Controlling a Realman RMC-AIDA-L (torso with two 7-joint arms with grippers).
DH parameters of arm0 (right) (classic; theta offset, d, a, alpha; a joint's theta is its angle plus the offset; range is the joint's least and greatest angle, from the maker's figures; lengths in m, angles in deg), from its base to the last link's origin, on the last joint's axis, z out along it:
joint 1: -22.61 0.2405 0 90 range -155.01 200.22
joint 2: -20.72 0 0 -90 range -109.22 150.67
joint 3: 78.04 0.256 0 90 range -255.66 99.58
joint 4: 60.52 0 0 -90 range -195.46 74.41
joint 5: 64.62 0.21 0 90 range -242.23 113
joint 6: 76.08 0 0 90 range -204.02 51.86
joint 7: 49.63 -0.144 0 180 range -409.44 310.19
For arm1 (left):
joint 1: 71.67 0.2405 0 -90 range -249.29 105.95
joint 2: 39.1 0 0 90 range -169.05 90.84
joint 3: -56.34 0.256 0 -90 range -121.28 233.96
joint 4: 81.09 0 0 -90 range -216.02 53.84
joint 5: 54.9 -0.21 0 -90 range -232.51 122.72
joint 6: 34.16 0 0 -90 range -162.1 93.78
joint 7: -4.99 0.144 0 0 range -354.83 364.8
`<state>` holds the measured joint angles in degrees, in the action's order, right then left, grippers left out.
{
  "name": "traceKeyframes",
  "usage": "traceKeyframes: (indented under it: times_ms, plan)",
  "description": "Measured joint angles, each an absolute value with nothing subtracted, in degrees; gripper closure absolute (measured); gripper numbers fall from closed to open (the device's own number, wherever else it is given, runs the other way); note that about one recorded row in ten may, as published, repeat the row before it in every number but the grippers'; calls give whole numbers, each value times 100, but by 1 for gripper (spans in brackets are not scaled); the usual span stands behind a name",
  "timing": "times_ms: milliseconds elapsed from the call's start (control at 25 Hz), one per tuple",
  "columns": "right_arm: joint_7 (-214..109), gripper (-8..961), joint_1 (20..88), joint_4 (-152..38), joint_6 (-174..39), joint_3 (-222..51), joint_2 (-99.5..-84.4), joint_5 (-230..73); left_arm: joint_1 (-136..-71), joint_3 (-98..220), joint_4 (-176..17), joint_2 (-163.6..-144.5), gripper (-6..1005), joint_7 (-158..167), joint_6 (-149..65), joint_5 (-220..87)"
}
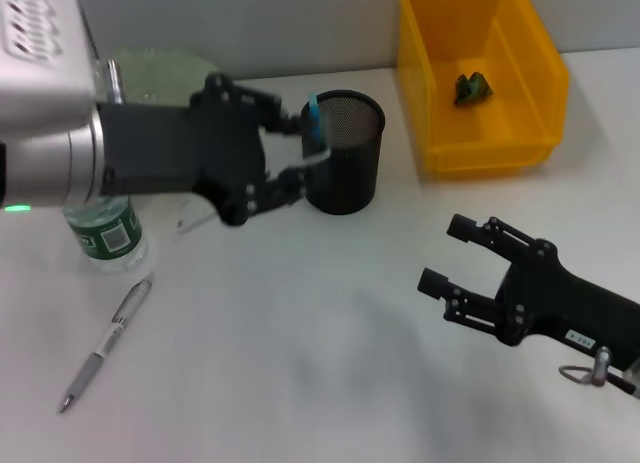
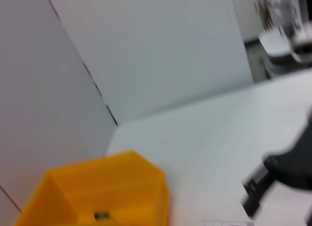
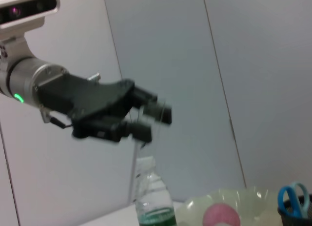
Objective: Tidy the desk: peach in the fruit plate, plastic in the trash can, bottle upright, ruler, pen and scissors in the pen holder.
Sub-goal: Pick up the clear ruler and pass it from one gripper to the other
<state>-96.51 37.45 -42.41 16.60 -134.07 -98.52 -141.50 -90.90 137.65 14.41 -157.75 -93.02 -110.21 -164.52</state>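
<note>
Showing the peach (image 3: 222,215) hidden overhead, the wrist view catches the gripping left hand (image 3: 151,119); right hand (image 1: 447,255) released.

white desk (image 1: 300,363) | pen (image 1: 106,343) | bottle (image 1: 108,235) | pen holder (image 1: 345,153) | yellow bin (image 1: 480,78)

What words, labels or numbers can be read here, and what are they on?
None can be read.
Bottle: green label with a white patch, print too blurred.
Right gripper: small white sticker on its arm, too small to read.
Pen: no visible text.
</note>
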Motion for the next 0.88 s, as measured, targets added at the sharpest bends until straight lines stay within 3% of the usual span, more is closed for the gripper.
traceKeyframes:
  times_ms: [640,880]
  plan:
    - [-7680,136,3836,-5723,2322,-13247,-9900,-13161,-8977,13986,558,-15794,624,-8245,-10029,-14223]
    - [-7656,136,3861,-5773,2303,-13236,-9900,-13158,-9336,14070,-862,-15797,624,-6896,-9985,-12454]
